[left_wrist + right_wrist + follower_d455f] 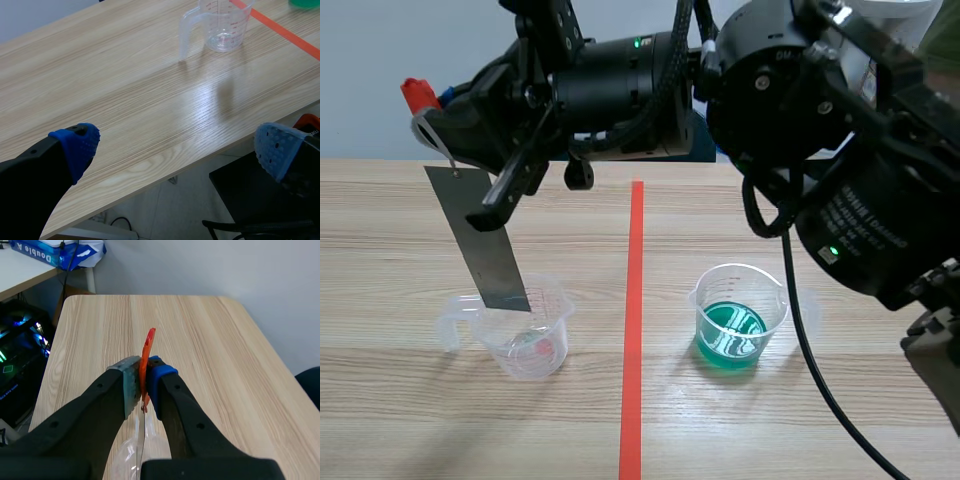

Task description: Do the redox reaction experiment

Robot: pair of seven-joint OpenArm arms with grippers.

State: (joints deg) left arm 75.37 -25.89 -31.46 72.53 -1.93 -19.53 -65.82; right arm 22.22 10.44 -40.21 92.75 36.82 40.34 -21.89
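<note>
My right gripper (432, 112) reaches across from the right and is shut on an orange-red clip (417, 95). A grey metal strip (485, 240) hangs from the clip. Its lower end sits at the mouth of a clear measuring cup (525, 335), left of the tape line. In the right wrist view the clip (148, 347) is pinched in the right gripper (142, 377), with the clear cup (131, 450) below. A second cup holding green liquid (735, 320) stands right of the line. My left gripper (175, 145) is open over the table's edge, the clear cup (222, 25) far ahead of it.
An orange-red tape line (633, 330) runs down the middle of the wooden table (400, 420). The right arm's bulk (860, 200) hangs over the green cup, with a black cable (810, 360) beside it. The left wrist view shows floor and dark equipment (260, 200) beyond the table edge.
</note>
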